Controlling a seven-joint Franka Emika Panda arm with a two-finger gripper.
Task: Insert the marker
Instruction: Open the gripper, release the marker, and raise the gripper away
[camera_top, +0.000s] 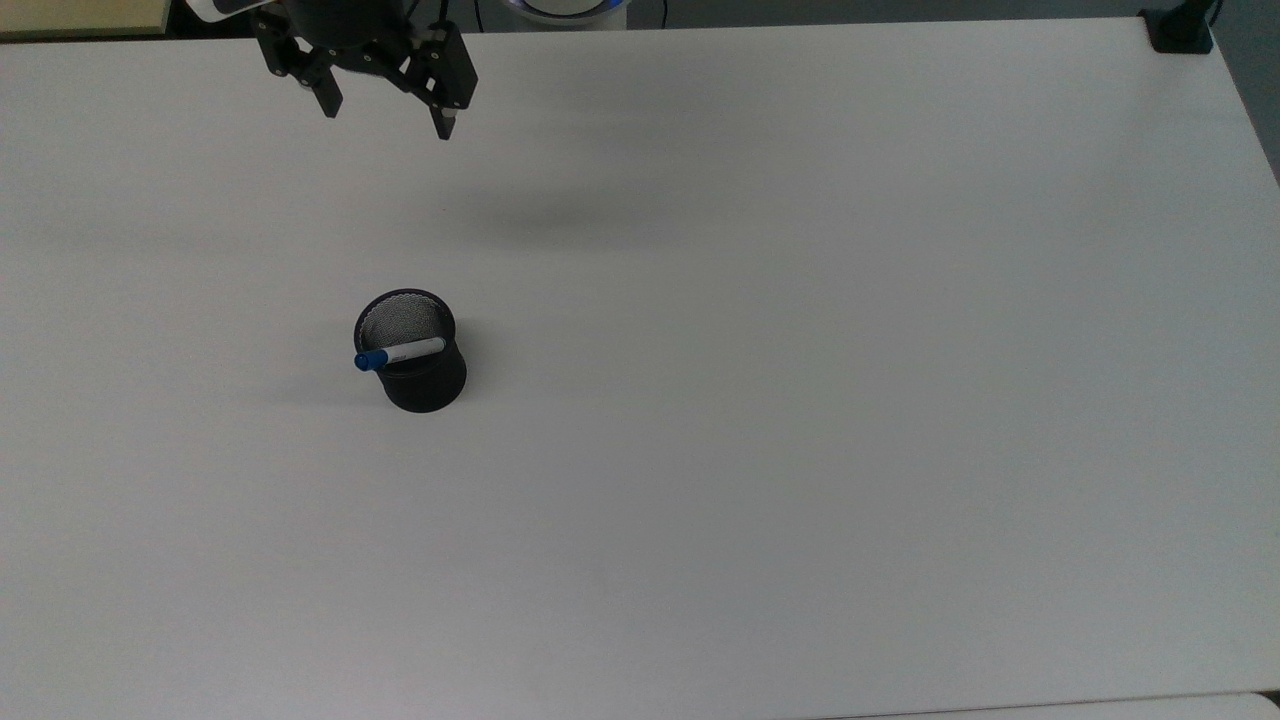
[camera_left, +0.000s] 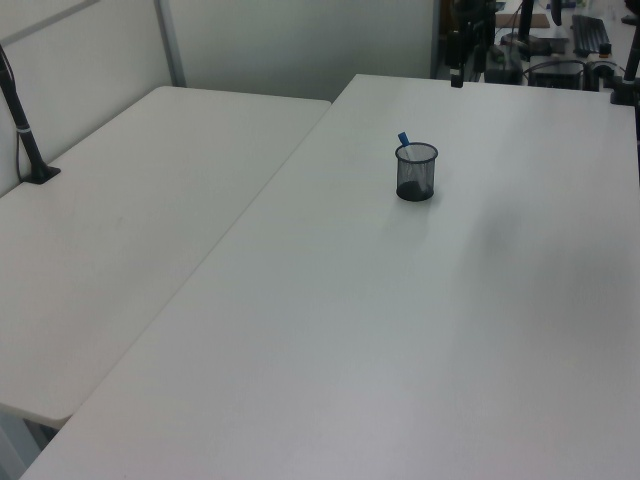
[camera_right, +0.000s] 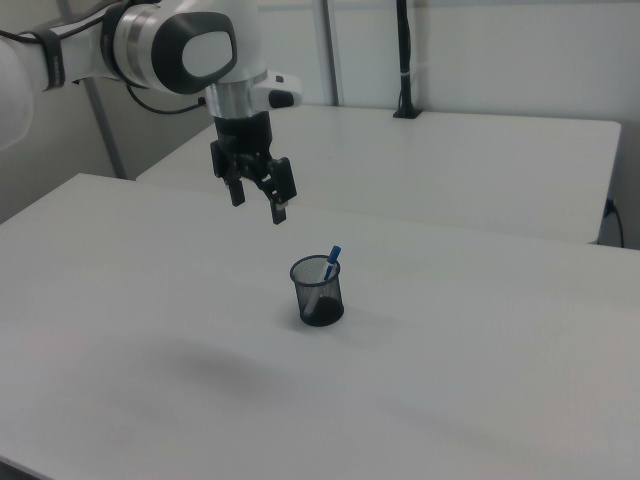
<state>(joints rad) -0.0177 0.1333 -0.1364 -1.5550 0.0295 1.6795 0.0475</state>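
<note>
Marker (camera_top: 399, 353): it stands inside the black mesh cup (camera_top: 424, 378), leaning on the rim, blue cap up and poking out above the edge; in the right view the cap tilts toward the right view's right.
Hand (camera_top: 385, 113): released, its fingers spread with nothing between them, high above the worktop (camera_top: 800, 400) and well apart from the cup.
Task status: judging by how things lie, the insertion looks done; you have nothing left to grasp.
Tipping risk: the cup is light and the marker leans off-centre, so if you bring the hand low near the rim, a brush against the cap could lever the cup over or flick the marker out.
Travel risk: if you move the arm, keep it high over the cup; a low sweep across that part of the worktop is what would undo the placement.
Stability: the marker rests on one rim point only, so a knock to the worktop might make it slide round the rim, though it would likely stay inside.
</note>
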